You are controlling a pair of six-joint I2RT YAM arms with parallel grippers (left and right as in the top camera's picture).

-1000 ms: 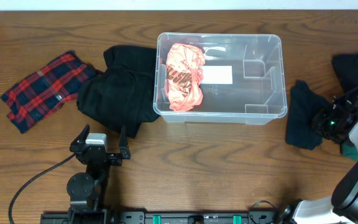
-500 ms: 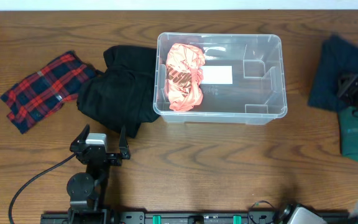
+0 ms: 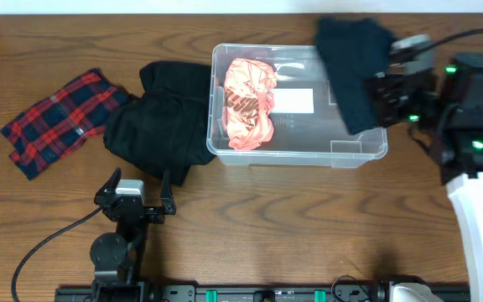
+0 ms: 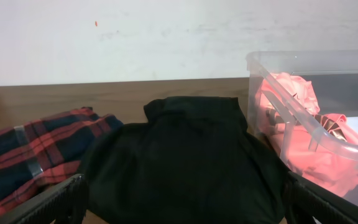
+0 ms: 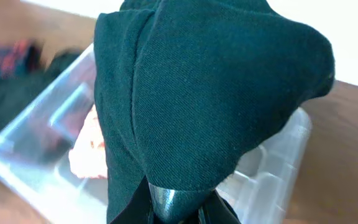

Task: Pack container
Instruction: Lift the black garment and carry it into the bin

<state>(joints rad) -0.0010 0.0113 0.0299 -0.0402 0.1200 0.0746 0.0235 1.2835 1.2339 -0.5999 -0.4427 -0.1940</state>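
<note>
Wood-grain tabletop fills the overhead view, and the container [image 3: 309, 156] sits a little toward 12 o'clock from its middle, long side running 9 to 3. A crumpled pink garment [image 3: 250, 102] fills its 9 o'clock end and a white label [image 3: 293, 101] shows through the base, so the 3 o'clock half is bare, probably the room meant for the next item. Over that half, near the 2 o'clock corner, hangs a dark green garment [image 3: 355, 67] pinched in the right gripper [image 5: 178, 202]. The jaws are clamped together on a fold, so the cloth drapes over the fingers and clears the rim. Pressed against the container's 9 o'clock wall lies a black garment [image 3: 153, 122], with a red-and-navy plaid cloth [image 3: 61, 117] just beyond it at 9 o'clock, both apparently waiting to be packed. At 7 o'clock the left gripper [image 3: 138, 180] rests low, jaws spread wide and holding nothing, facing the black garment.
</note>
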